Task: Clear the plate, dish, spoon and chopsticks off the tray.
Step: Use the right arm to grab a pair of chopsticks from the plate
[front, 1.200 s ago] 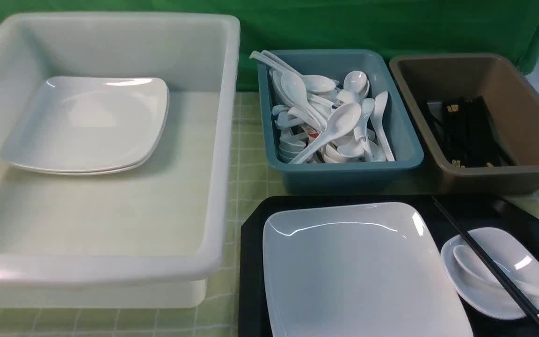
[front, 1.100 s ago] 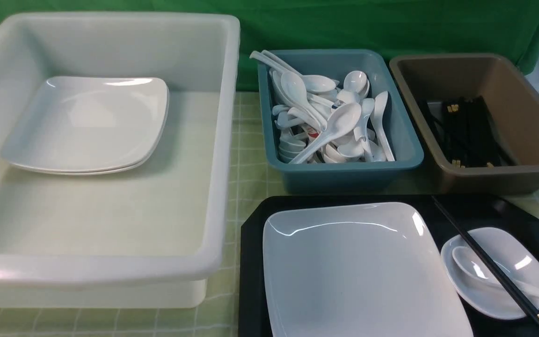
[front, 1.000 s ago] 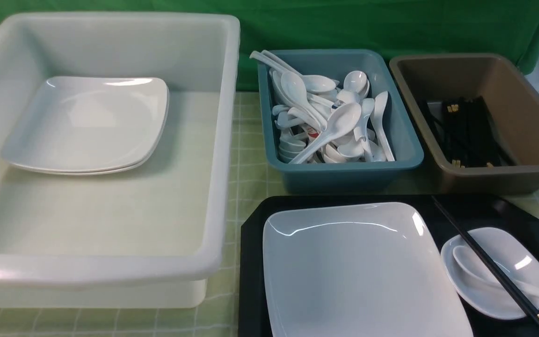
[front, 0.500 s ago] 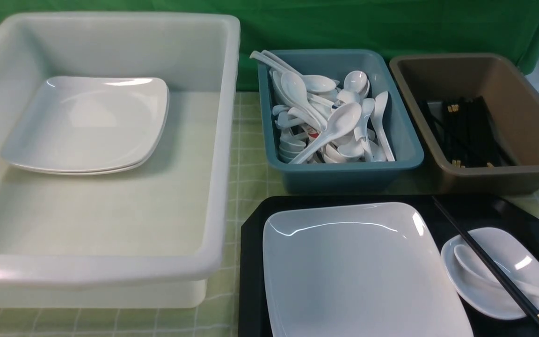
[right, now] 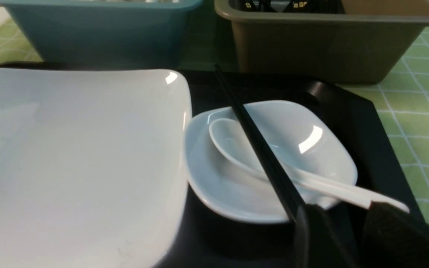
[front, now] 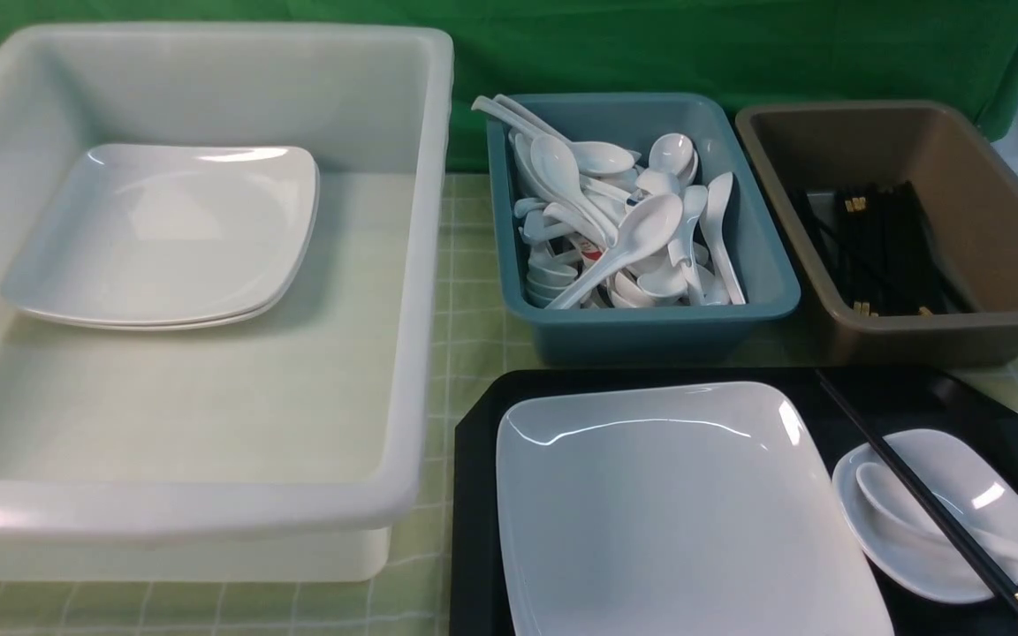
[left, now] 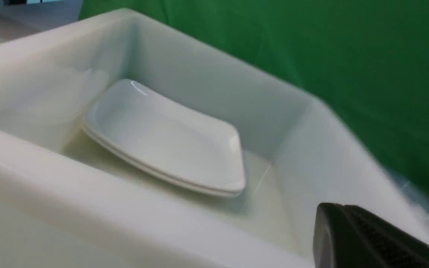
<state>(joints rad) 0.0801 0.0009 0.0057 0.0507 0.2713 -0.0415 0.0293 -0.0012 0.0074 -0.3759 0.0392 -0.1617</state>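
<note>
left: left jaws together, by white tub [front: 421,265], stacked plates [front: 164,234] inside. centre: plate [front: 677,512] flat on tray [front: 474,495], untouched. right: dish [front: 986,481] just beside plate, spoon [front: 885,490] in dish, chopsticks [front: 915,484] slanting over both. right jaws apart, empty, raised, short of chopsticks' near end. risk: pinch catches spoon handle too, or one stick only; other rolls off, dish tips.
</note>
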